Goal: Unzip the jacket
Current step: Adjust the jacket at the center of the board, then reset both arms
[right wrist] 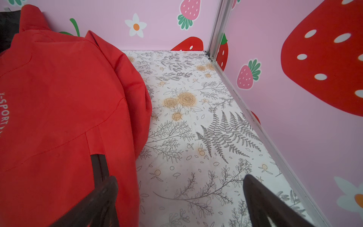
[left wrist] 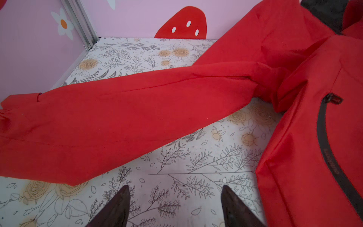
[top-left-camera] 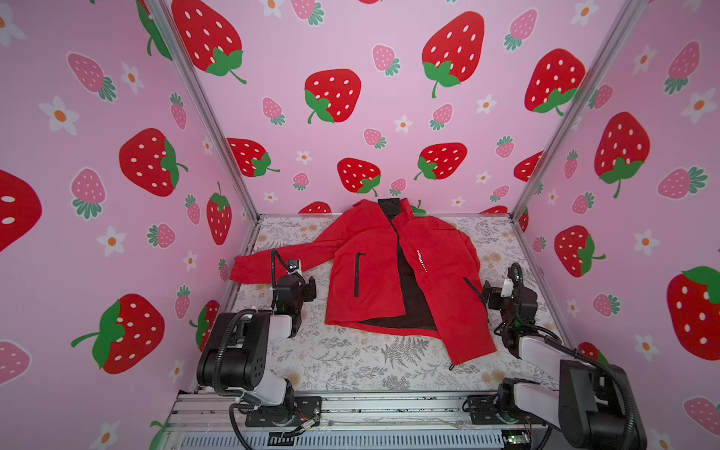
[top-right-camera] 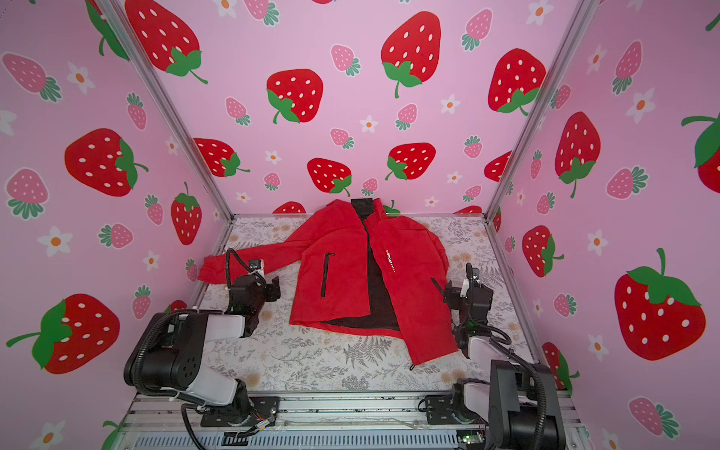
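Observation:
The red jacket [top-left-camera: 370, 272] [top-right-camera: 343, 269] lies front up on the floral table, its collar against the back wall. Its black front zip [top-left-camera: 394, 228] is parted from the chest down, and dark lining [top-left-camera: 415, 300] shows between the two front panels. My left gripper [top-left-camera: 310, 288] [left wrist: 175, 188] is open over bare table, between the outstretched sleeve [left wrist: 117, 114] and the jacket's side, with nothing between its fingers. My right gripper [top-left-camera: 485, 293] [right wrist: 180, 176] is open at the jacket's other side. One of its fingers [right wrist: 106, 188] sits over the red fabric by a black pocket zip [right wrist: 99, 167].
Pink strawberry-print walls with aluminium corner posts [top-left-camera: 518, 210] close in the table [top-left-camera: 350, 362] on three sides. Both arm bases stand on the metal rail [top-left-camera: 389, 409] along the front edge. The right-hand front panel runs down towards the front right.

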Tool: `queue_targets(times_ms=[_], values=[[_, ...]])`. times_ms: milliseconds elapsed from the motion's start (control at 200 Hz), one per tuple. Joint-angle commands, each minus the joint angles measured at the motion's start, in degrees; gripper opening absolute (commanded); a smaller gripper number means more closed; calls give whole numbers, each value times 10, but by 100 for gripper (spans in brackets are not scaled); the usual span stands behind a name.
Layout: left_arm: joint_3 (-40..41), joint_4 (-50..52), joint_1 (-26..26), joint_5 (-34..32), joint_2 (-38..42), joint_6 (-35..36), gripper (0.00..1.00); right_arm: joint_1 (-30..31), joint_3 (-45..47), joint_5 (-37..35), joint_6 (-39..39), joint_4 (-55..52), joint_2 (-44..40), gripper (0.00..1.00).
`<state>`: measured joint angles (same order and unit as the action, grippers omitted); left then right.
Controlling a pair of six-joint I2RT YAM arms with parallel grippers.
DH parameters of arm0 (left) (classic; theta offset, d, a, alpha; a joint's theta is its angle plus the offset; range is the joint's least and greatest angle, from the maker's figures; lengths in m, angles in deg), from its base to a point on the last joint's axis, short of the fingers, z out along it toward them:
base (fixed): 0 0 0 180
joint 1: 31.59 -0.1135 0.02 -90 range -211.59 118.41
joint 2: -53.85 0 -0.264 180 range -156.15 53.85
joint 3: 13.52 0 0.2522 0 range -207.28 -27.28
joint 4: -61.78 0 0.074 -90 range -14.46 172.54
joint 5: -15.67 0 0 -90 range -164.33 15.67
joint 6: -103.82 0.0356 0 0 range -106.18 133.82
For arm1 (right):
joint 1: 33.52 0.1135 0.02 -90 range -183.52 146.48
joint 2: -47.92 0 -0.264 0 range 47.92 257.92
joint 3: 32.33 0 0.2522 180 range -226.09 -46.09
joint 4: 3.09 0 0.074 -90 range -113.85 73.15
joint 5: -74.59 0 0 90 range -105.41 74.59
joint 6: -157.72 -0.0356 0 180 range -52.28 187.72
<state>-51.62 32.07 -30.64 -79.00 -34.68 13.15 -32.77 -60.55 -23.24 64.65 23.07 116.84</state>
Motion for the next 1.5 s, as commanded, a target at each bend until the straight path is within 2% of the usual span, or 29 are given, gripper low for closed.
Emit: queue_targets(times_ms=[0,225,290,370,470,570,635,690,766,1496], values=[[-17,-4,-4,17,-2,-4,99,4,-8,5,6,51,28,99],[-17,-5,-5,18,-1,-4,99,9,-31,5,28,72,73,99],[-17,-5,-5,19,-1,-5,99,10,-16,-10,36,125,92,99],[-17,-4,-5,19,-2,-5,99,10,-15,-20,34,201,158,99],[-17,-4,-5,19,-2,-5,99,10,-55,-1,41,129,174,99],[-19,-2,-8,25,-2,-6,99,10,-66,0,44,169,222,99],[-20,0,-11,32,-3,-7,99,10,-86,4,44,93,201,99],[-19,0,-11,33,-3,-7,99,11,-90,12,48,115,218,99],[-19,0,-10,33,-3,-7,99,11,-107,34,59,65,209,99],[-19,0,-10,33,-2,-7,99,11,-105,36,61,73,212,99]])
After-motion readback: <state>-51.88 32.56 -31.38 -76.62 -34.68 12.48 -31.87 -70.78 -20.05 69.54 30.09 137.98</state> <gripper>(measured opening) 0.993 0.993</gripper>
